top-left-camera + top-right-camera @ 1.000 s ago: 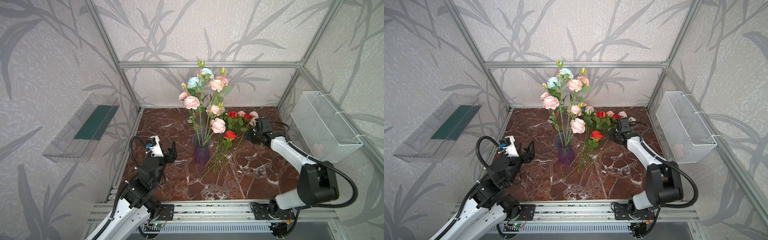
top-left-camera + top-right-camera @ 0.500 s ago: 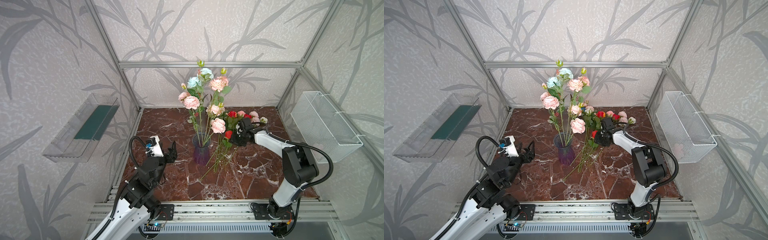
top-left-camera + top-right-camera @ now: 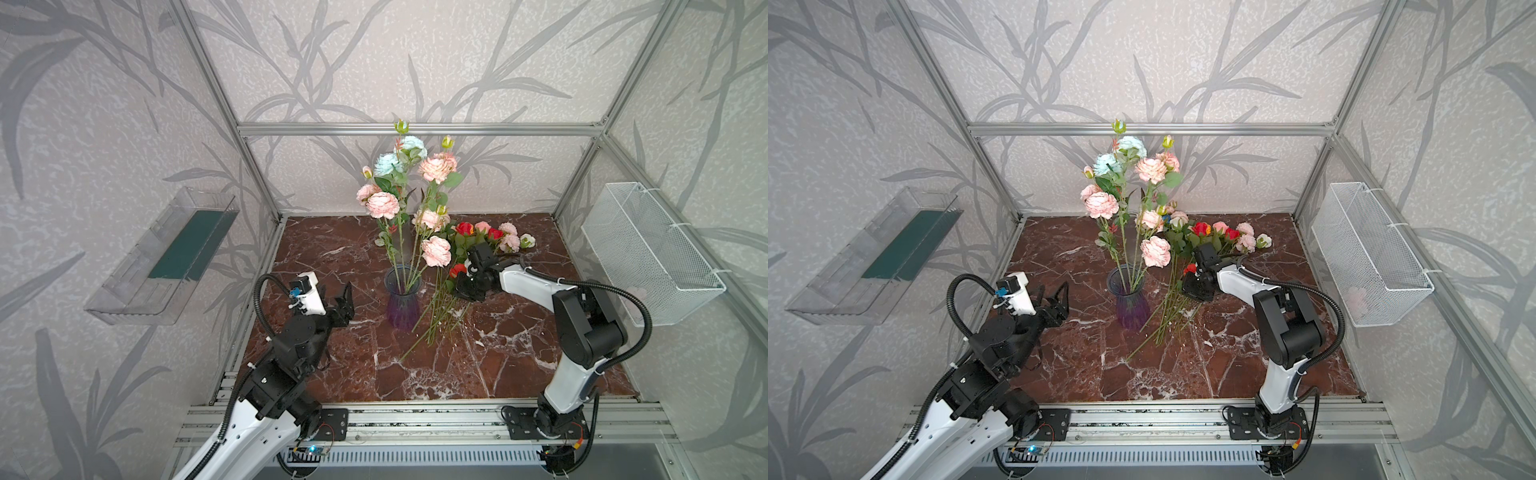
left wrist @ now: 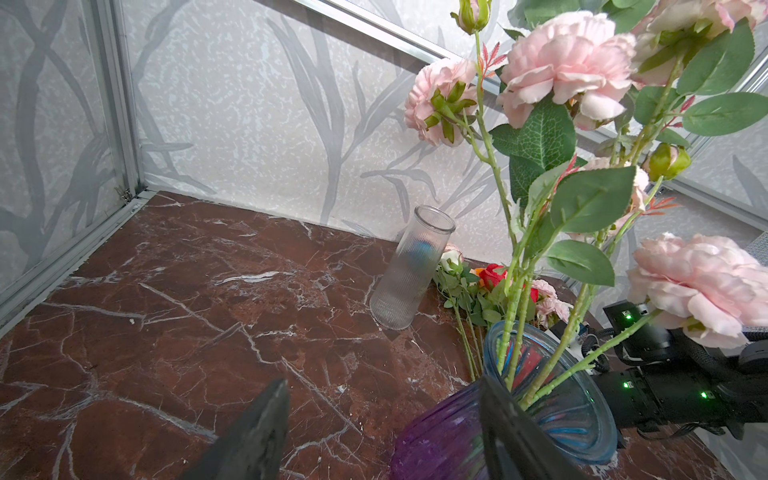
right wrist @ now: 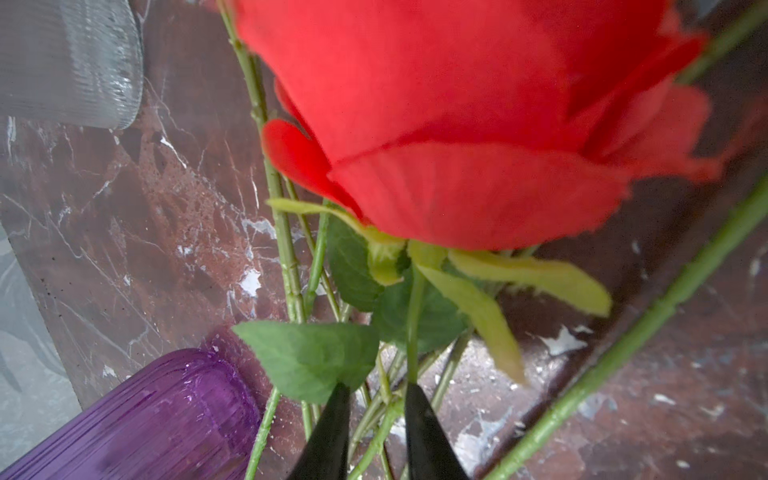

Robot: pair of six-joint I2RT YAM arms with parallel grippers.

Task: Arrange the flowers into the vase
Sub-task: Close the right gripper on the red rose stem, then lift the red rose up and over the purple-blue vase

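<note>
Our left end effector is open beside the purple vase holding pink and teal flowers. Our right end effector has jaws narrowed at the stem of a red rose among loose flowers on the desk; we cannot tell whether it grips.

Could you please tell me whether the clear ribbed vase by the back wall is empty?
Empty: in the left wrist view, the clear ribbed vase has nothing rising from its open mouth.

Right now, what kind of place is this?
Probably a robot test booth: an aluminium frame surrounds the marble-look tabletop, and the left arm and right arm are mounted at its front.
</note>
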